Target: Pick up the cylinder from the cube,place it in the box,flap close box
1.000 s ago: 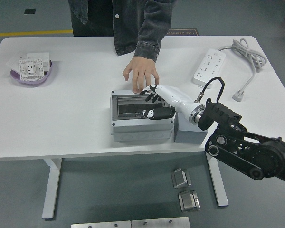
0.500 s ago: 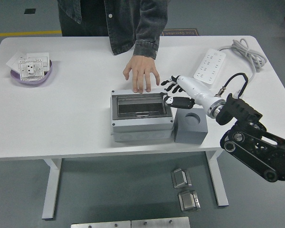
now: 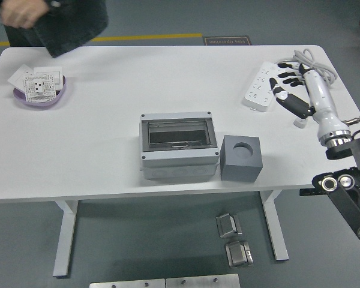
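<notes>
A grey junction box (image 3: pixel 179 147) stands at the table's middle with its clear flap lying shut over the top. Next to it on the right stands a dark grey cube (image 3: pixel 240 158) with an empty round hole in its top. The cylinder is not visible. My right hand (image 3: pixel 288 87) hovers over the table's right side, near the power strip, with fingers spread and holding nothing. My left arm is out of view.
A white power strip (image 3: pixel 263 85) with a coiled cable (image 3: pixel 315 67) lies at the back right. A purple bowl (image 3: pixel 39 94) holding white socket plates sits at the back left. A person (image 3: pixel 54 24) stands at the far left edge, hands off the table.
My right hand has pulled back from the box to the table's right side. The person's hand has left the box and the person has moved off to the far left.
</notes>
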Robot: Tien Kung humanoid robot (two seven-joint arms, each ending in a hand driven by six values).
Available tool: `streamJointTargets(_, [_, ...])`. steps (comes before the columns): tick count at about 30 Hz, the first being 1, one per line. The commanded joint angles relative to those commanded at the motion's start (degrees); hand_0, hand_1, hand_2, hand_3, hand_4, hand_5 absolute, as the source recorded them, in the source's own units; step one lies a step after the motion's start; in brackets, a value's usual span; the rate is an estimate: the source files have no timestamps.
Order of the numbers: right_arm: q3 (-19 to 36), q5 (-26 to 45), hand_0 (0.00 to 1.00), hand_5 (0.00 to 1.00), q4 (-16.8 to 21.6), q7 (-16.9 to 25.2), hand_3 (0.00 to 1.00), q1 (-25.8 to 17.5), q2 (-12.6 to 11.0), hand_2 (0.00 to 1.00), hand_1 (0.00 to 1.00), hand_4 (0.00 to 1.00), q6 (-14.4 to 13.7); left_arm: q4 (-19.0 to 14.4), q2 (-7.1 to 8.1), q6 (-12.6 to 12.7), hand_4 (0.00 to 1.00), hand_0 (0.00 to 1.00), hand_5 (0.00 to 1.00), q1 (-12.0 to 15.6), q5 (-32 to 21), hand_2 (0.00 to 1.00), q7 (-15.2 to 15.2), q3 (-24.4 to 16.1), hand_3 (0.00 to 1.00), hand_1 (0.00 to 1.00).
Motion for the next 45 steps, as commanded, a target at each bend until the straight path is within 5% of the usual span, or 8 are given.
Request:
streamJointTargets(3, [3.3,3.7,0.64,0.533,-2.5,3.9,0.784,-2.7,2.1,0.679,0.61,0.801,-2.1,0.0,0.06,0.0,0.517,0.632,0.045,-0.1,1.0,0.551,0.0,-0.9,0.6,0.584])
streamJointTargets(4, [4.3,5.1,0.772,0.525,-3.5,5.3,0.859,-3.4,3.0,0.785,0.747,0.92,-2.9,0.0,0.1,-0.1,0.516,0.632,0.046,-0.1,1.6,0.55,0.0,-1.5,0.6,0.583])
streamJointTargets(8, [5.0,10.2,0.772,0.525,-6.7,10.9,0.859,-5.0,5.4,0.785,0.747,0.92,-5.9,0.0,0.41,0.0,0.516,0.632,0.046,-0.3,2.7,0.55,-0.1,-2.4,0.6,0.583])
streamJointTargets(9, [4.4,11.6,0.967,0.539,-7.5,12.5,0.998,-5.3,5.7,0.998,0.963,0.998,-6.5,0.0,0.54,-0.1,0.515,0.633,0.043,-0.3,3.0,0.55,-0.1,-2.6,0.6,0.583])
streamJointTargets(18, [1.2,8.1,0.994,0.525,-8.5,11.5,0.998,-5.3,6.0,0.998,0.998,0.998,-7.3,0.0,1.0,-0.2,0.513,0.633,0.043,-0.4,3.9,0.549,0.0,-3.0,0.599,0.583])
streamJointTargets(26, [0.3,-4.2,0.998,0.523,-7.7,2.3,0.998,-3.8,4.6,0.998,0.998,0.998,-6.7,0.0,1.47,-0.2,0.512,0.633,0.044,-0.6,3.9,0.548,0.0,-2.6,0.598,0.582])
streamJointTargets(36, [-9.8,-23.4,0.998,0.462,-7.1,-14.3,0.998,3.1,-5.4,0.998,0.998,0.998,3.0,0.0,0.99,-0.1,0.51,0.634,0.04,-0.5,3.6,0.548,0.1,-2.8,0.597,0.582])
streamJointTargets(45, [-15.4,-28.7,0.998,0.369,-1.3,-22.7,0.998,5.6,-9.0,0.998,0.998,0.998,5.6,0.0,0.64,0.0,0.51,0.634,0.039,-0.6,2.3,0.548,0.3,-1.9,0.597,0.582])
